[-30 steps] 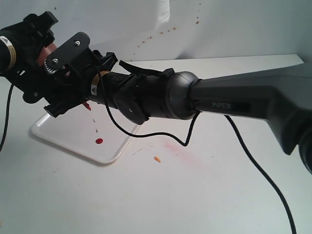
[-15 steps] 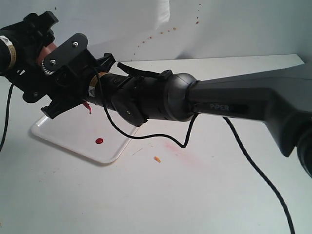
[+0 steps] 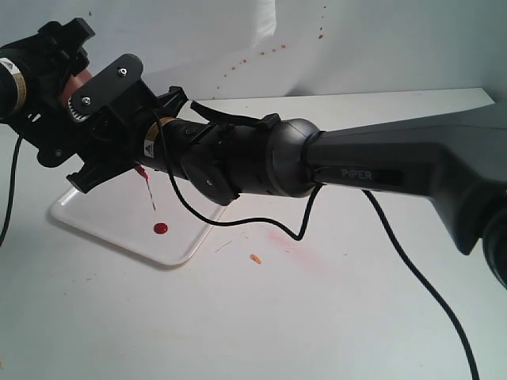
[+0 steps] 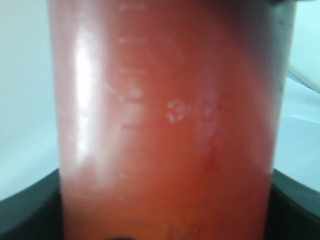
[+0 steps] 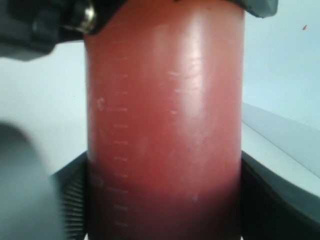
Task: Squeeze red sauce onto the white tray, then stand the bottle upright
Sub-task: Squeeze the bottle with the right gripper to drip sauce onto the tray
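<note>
Both left fingers (image 4: 25, 215) and right fingers (image 5: 280, 200) clamp the bottle (image 4: 160, 125) — red sauce (image 3: 161, 229) pools near the white tray (image 3: 95, 214) rim.

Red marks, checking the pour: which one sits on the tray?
The glossy dark-red blob, inside the white tray; the pale pink smear lies on the table.

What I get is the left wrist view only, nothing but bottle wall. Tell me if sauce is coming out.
Observer: Yes. In the exterior view a thin red thread runs down from the nozzle.
Operator: Say where it's headed.
Observer: Down toward the round blob of red sauce lying on the white tray.
Operator: Report the other arm.
Observer: The right gripper clamps the bottle too.
</note>
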`<state>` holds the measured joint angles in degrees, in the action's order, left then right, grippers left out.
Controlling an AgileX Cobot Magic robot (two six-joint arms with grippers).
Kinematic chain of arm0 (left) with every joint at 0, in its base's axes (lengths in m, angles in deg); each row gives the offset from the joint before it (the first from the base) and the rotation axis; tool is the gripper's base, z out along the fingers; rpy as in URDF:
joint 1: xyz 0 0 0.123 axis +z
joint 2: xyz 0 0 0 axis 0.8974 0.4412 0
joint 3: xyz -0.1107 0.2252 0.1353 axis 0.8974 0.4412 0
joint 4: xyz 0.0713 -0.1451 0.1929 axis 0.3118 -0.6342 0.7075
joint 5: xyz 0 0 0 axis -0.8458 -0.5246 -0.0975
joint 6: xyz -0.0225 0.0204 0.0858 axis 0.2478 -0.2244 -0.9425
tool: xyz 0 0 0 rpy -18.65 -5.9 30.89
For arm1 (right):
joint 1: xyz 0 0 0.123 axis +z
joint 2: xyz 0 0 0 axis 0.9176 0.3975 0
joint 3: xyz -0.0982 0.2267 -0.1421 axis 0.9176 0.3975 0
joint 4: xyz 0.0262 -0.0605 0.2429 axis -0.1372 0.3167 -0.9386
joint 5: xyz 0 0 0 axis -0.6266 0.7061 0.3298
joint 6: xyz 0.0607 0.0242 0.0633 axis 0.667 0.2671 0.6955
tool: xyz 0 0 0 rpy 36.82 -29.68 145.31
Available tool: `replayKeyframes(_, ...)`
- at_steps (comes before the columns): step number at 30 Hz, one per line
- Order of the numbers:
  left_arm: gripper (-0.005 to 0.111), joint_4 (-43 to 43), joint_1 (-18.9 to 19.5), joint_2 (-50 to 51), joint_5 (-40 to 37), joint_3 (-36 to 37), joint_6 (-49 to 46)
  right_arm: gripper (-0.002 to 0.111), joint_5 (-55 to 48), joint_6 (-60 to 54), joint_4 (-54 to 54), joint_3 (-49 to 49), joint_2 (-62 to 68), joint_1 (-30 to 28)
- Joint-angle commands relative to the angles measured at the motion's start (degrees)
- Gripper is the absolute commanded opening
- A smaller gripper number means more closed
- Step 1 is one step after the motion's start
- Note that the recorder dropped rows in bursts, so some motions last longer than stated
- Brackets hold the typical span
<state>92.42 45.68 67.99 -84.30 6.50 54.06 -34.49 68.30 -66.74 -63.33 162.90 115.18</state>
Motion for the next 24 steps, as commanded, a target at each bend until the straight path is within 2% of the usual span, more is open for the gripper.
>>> replayKeyframes(1,0.0,-0.4,-0.8,-0.3,1.1,-0.2,1.3,0.001,3.5,1.3,-1.2,-1.0,-0.8,0.1)
replayKeyframes(2,0.0,-0.4,-0.8,-0.3,1.1,-0.2,1.3,0.003,3.5,1.3,-1.2,-1.0,-0.8,0.1)
replayKeyframes(4,0.0,-0.4,-0.8,-0.3,1.1,-0.2,1.5,0.02,3.4,1.3,-1.2,-1.0,-0.8,0.1)
replayKeyframes(5,0.0,-0.4,-0.8,-0.3,1.1,-0.2,1.5,0.04,3.2,1.3,-1.2,-1.0,-0.8,0.1)
replayKeyframes(6,0.0,-0.4,-0.8,-0.3,1.1,-0.2,1.5,0.054,3.1,1.3,-1.2,-1.0,-0.8,0.1)
replayKeyframes(7,0.0,-0.4,-0.8,-0.3,1.1,-0.2,1.5,0.083,3.1,1.3,-1.2,-1.0,-0.8,0.1)
replayKeyframes(9,0.0,-0.4,-0.8,-0.3,1.1,-0.2,1.7,0.105,3.4,1.1,-1.1,-1.0,-0.8,0.1)
replayKeyframes(13,0.0,-0.4,-0.8,-0.3,1.1,-0.2,1.7,0.104,2.8,1.2,-1.1,-1.0,-0.8,0.1)
replayKeyframes(14,0.0,-0.4,-0.8,-0.3,1.1,-0.2,1.7,0.097,2.7,1.2,-1.1,-1.0,-0.8,0.1)
replayKeyframes(15,0.0,-0.4,-0.8,-0.3,1.1,-0.2,1.9,0.085,2.6,1.2,-1.1,-1.0,-0.8,0.1)
replayKeyframes(17,0.0,-0.4,-0.8,-0.3,1.1,-0.2,1.9,0.04,1.1,1.2,-1.0,-1.0,-0.8,0.1)
replayKeyframes(18,0.0,-0.4,-0.8,-0.3,1.1,-0.2,1.9,0.01,0.5,1.2,-1.0,-1.0,-0.8,0.1)
replayKeyframes(19,0.0,-0.4,-0.8,-0.3,1.1,-0.2,1.9,0.0,0.5,1.2,-1.0,-1.0,-0.8,0.1)
replayKeyframes(22,0.0,-0.4,-0.8,-0.3,1.1,-0.2,1.9,0.006,0.0,1.2,-1.0,-1.0,-0.8,0.1)
replayKeyframes(24,0.0,-0.4,-0.8,-0.3,1.1,-0.2,1.9,0.014,-0.4,1.2,0.3,-1.0,-0.8,0.1)
